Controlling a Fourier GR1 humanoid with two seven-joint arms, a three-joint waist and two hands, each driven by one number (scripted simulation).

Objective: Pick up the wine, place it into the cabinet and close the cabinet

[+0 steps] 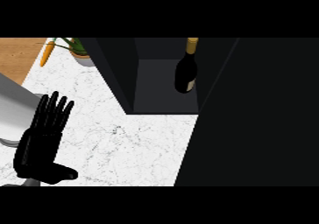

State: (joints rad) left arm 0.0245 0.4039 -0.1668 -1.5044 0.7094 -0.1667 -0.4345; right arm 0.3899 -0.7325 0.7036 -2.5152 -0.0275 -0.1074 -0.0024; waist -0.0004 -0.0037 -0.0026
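**Black left hand (39,148) open, dark glass wine bottle (185,76) inside dark cabinet (115,70)**

Nearest us, our left hand rests, fingers straight, over the white marble counter (123,144). The wine bottle has a gold top and stands near the cabinet's right wall.

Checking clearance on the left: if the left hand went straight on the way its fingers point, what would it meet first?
The left hand points across the counter; first in line looks like the potted plant beside the carrot, though depth is unclear.
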